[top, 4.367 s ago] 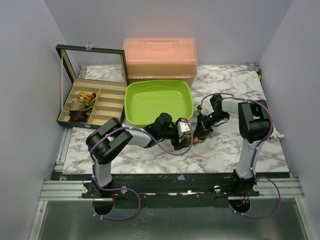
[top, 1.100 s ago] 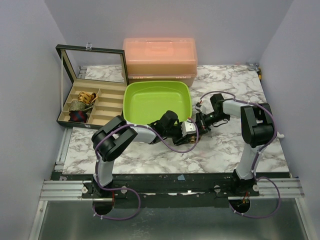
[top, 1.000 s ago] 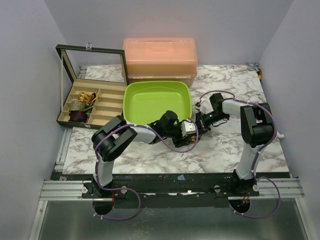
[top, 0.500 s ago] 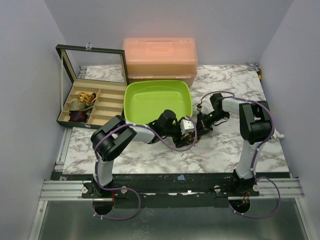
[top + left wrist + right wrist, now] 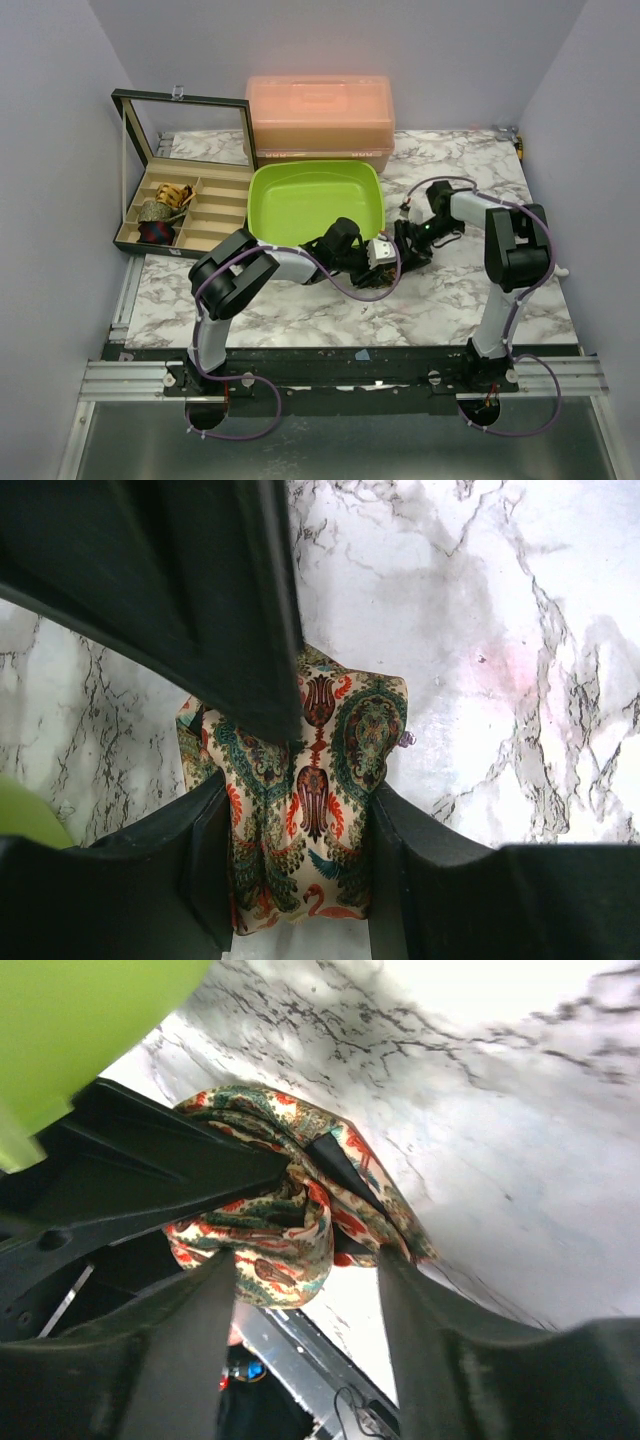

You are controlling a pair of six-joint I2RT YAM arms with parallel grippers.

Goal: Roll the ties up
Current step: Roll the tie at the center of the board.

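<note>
One floral tie (image 5: 312, 780), cream with orange, red and green, lies bunched into a short roll on the marble table, just in front of the lime-green tray. My left gripper (image 5: 295, 815) is shut on it, a finger pressing each side of the roll. From the opposite side, my right gripper (image 5: 305, 1260) stands open around the same tie (image 5: 290, 1215), its fingers spread apart. In the top view the left gripper (image 5: 382, 262) and right gripper (image 5: 405, 245) meet tip to tip and hide most of the tie.
The lime-green tray (image 5: 318, 200) sits just behind the grippers. An orange lidded box (image 5: 320, 115) stands behind it. At the back left is an open compartment case (image 5: 190, 215) holding a few rolled ties (image 5: 160, 212).
My right gripper has opened and let go of the tie. My left gripper's fingers have closed in onto the roll. Both wrists shifted slightly right.
</note>
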